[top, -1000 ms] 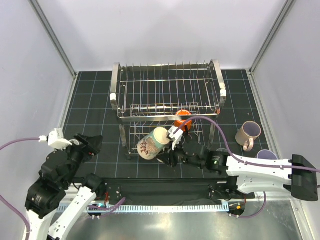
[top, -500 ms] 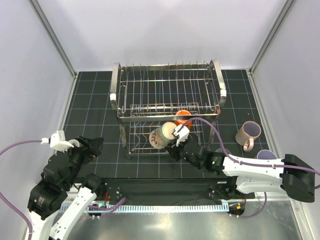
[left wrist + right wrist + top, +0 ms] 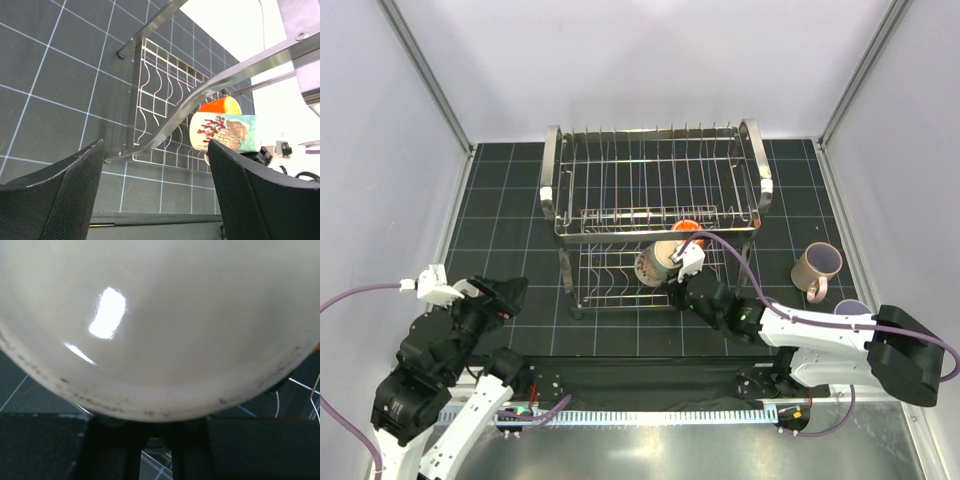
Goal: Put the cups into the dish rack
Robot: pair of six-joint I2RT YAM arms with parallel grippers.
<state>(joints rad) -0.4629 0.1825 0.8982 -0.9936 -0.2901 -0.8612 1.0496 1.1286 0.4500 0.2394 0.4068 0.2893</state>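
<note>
Because the right gripper (image 3: pixel 680 266) already has the cream mug (image 3: pixel 653 264) clamped in its jaws, what matters is how the mug lies against the rack (image 3: pixel 650 172), which stands mid-table toward the far edge. The mug is at the rack's near side, level with the lower tier and clear of the tabletop. It is tipped onto its side, with its long axis running out from the jaws toward the left edge, roughly along the rack's front. The orange cup (image 3: pixel 686 228) sits just beyond it on the far side, close enough in the left wrist view (image 3: pixel 218 105) that I cannot tell whether they touch. The right wrist view shows only cream glaze (image 3: pixel 160 315) above the dark fingers (image 3: pixel 45 445), so the exact grip point is hidden. The left gripper (image 3: pixel 506 292) hangs over the near-left corner, well away from the rack, with its pads (image 3: pixel 55 200) spread wide and nothing between them, so the right arm is the nearer one by far. The next move probably has to take the mug farther in and down without knocking the orange cup — there is little room on that side.
</note>
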